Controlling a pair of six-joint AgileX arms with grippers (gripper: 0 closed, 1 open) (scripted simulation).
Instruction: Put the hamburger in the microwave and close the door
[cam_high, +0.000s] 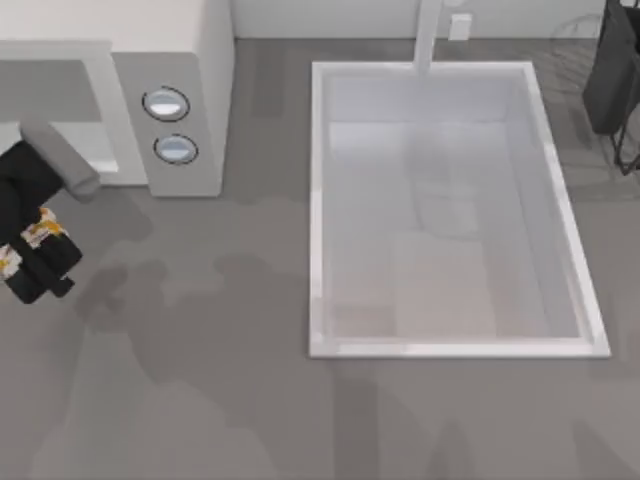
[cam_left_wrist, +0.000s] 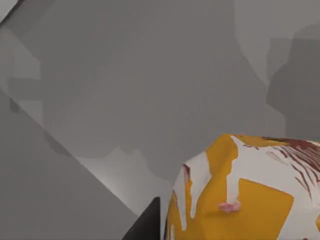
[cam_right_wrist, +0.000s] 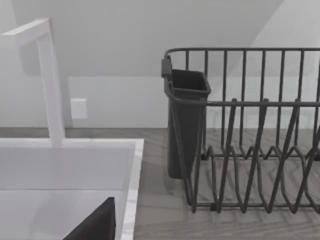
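Hamburger (cam_high: 42, 231) is clamped between the left gripper (cam_high: 40, 252) jaws, just short of the microwave (cam_high: 170, 95) opening; a loose grip risks it being dropped onto the counter (cam_high: 250, 400).

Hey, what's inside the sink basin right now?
Nothing lies in the sink basin: its bare pale floor shows in the top view, with the white faucet reaching over the back rim. The hamburger is far off at the table's left, in the left gripper.
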